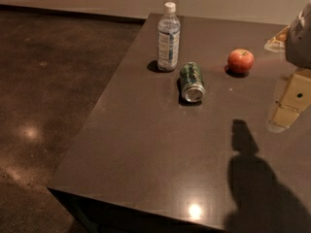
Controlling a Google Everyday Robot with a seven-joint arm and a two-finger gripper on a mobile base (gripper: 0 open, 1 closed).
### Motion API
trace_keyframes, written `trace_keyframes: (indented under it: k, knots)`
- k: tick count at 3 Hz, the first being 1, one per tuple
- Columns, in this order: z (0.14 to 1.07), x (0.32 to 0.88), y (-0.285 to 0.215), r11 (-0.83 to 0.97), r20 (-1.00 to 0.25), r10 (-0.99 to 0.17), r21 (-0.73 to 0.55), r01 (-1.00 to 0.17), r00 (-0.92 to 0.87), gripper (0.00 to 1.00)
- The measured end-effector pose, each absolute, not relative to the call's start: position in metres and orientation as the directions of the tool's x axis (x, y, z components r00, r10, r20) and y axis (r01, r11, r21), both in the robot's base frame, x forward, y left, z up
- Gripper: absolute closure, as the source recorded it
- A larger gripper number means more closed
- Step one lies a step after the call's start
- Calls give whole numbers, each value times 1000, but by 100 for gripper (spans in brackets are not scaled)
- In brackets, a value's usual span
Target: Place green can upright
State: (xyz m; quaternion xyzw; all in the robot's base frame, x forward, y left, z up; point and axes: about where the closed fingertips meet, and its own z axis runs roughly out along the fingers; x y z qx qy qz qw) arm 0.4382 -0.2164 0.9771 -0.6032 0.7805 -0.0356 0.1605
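The green can [191,81] lies on its side on the dark brown table [141,144], its silver end facing the front edge. It is just right of and in front of the clear water bottle [168,38]. My gripper [287,103] hangs at the right edge of the view, above the table. It is well to the right of the can and apart from it, holding nothing that I can see.
The water bottle with a white cap stands upright behind the can. A red round fruit [241,60] sits to the can's right. The table's left edge drops to a dark floor [43,106]. The arm's shadow [252,178] falls on the front right.
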Motion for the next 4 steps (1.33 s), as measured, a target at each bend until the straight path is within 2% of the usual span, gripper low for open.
trace_keyframes:
  k: [2, 4]
  knots:
    - [976, 451, -216, 248, -214, -957, -249, -936, -196, 0]
    - [960, 514, -224, 131, -201, -976, -249, -960, -81, 0]
